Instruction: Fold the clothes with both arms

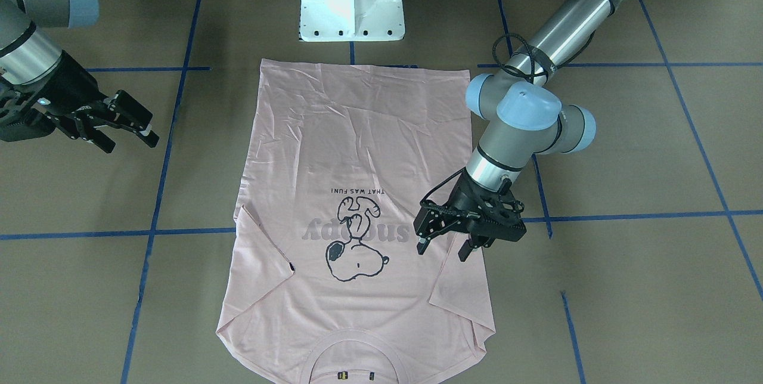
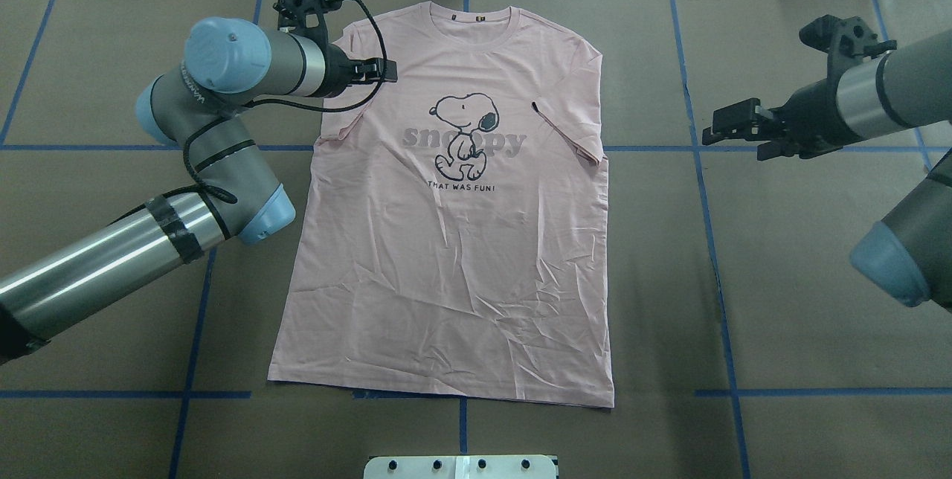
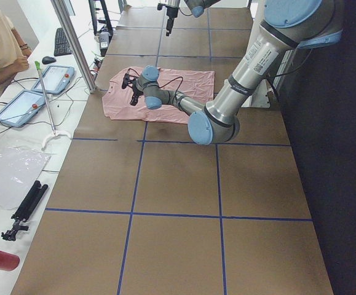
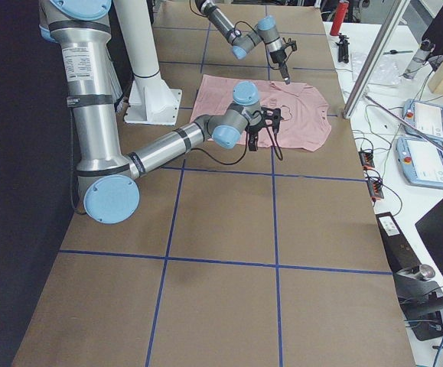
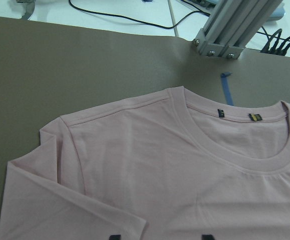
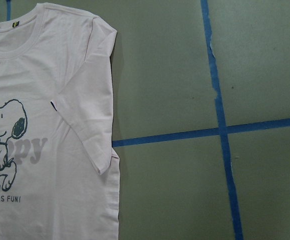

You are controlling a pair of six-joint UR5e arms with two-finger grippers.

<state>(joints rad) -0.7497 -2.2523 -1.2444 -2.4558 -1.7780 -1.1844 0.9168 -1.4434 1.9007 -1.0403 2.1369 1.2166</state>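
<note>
One brown table (image 2: 781,278) with a blue tape grid carries everything you are working with.

Clothes: you have a single pale pink short-sleeved T-shirt (image 2: 446,256) lying flat, print side up, at the table's centre. In the overhead view its collar points to 12 o'clock and its hem to 6 o'clock. The body is creased, and both sleeves lie turned in over it.

Arms: your silver-grey left arm (image 2: 111,256) with light blue joint caps enters from 8 o'clock and bends toward the shirt's shoulder at 10 o'clock. Your matching right arm (image 2: 892,92) enters from 3 o'clock and stops well clear of the cloth.

A white pedestal block (image 1: 351,2) stands just beyond the hem at 6 o'clock.

Grippers: the black left gripper (image 1: 442,253) is above the folded sleeve at the shirt's 10 o'clock edge. Its jaws are spread and nothing is between them; the tips are held clear of the fabric. The black right gripper (image 1: 132,144) is over bare table at 3 o'clock, apart from the shirt, with its jaws likewise released and empty.

Details: the black-outlined cartoon dog print (image 2: 465,129) sits over grey lettering on the chest. The ribbed round collar (image 2: 470,18) lies flat, and a small black tag (image 2: 535,105) shows on the 2 o'clock sleeve.
</note>
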